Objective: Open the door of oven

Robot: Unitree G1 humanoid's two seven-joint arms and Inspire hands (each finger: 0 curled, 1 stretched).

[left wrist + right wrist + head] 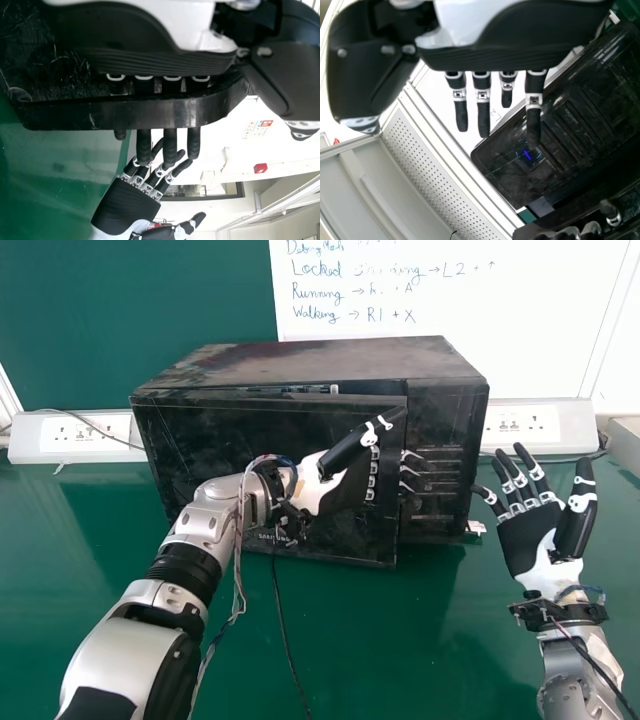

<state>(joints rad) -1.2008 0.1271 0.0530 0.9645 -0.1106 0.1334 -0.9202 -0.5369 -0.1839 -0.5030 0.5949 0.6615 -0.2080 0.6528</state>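
The black oven (445, 460) stands on the table with its door (210, 455) ajar, the door's right edge forward of the body. My left hand (345, 485) lies across that edge, its thumb pointing up and right. In the left wrist view, my left hand (145, 55) has nearly straight fingers crossing the door's edge (100, 114), tips sticking out beyond it. My right hand (530, 535) is open, palm visible and fingers up, to the right of the oven and apart from it. In the right wrist view, the fingers of my right hand (482, 107) are straight beside the oven (570, 130).
The green table (400, 640) carries the oven. Behind stand a white board (540, 320) with writing and socket boxes (75, 435) on both sides. A thin black cable hangs below my left hand. A white plug (476, 528) lies by the oven's right side.
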